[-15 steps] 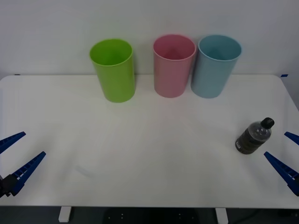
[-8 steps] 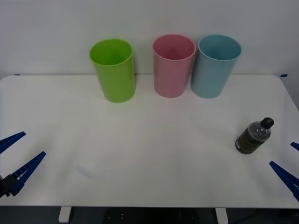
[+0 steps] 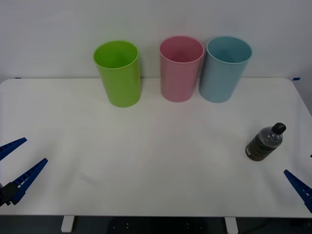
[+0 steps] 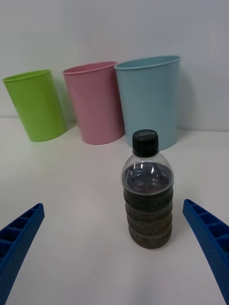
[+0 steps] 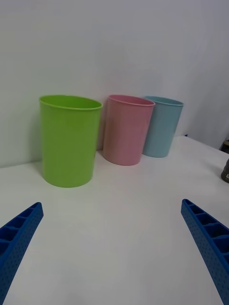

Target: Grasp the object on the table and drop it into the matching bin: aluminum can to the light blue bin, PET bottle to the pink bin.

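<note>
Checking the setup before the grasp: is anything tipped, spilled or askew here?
Nothing stands out. The small clear plastic bottle with a black cap stands upright on the white table, capped, with no spill, and the three round plastic bins stand upright at the back.

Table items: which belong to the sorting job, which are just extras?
Job:
small clear plastic bottle with black cap
tall round pink plastic bin
tall round light blue plastic bin
open right tool

Extras:
tall round lime green plastic bin
</note>
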`<state>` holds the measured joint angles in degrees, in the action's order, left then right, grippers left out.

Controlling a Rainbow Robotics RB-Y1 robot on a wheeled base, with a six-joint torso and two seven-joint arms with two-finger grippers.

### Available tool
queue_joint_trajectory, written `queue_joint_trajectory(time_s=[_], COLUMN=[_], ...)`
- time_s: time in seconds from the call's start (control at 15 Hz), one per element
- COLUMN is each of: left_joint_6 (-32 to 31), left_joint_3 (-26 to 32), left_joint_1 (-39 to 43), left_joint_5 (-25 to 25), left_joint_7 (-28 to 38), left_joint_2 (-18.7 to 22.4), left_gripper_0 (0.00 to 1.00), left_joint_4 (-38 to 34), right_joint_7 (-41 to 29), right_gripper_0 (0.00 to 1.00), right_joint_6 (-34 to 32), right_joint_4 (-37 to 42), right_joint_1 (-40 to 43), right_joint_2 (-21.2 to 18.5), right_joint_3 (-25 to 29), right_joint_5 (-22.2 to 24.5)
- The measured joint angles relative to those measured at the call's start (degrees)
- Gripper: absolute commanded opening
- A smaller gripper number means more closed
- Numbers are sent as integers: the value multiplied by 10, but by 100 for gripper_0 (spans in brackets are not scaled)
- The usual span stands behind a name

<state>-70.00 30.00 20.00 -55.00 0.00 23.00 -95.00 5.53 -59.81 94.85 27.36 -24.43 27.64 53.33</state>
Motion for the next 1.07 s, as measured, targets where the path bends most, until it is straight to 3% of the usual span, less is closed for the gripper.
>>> queue_joint_trajectory(time_s=[0.4, 1.07], left_joint_6=[0, 0], left_joint_3=[0, 0], left_joint_1=[0, 0], left_joint_5=[0, 0], left_joint_7=[0, 0], left_joint_2=[0, 0], left_gripper_0=[100, 100], left_joint_4=[0, 0], right_joint_7=[99, 133], right_gripper_0=[100, 100], right_joint_6=[72, 78], right_joint_4=[-12, -145], right_joint_1=[1, -97], right_joint_2=[0, 0], right_joint_3=[-30, -67], right_joint_5=[-19, -14])
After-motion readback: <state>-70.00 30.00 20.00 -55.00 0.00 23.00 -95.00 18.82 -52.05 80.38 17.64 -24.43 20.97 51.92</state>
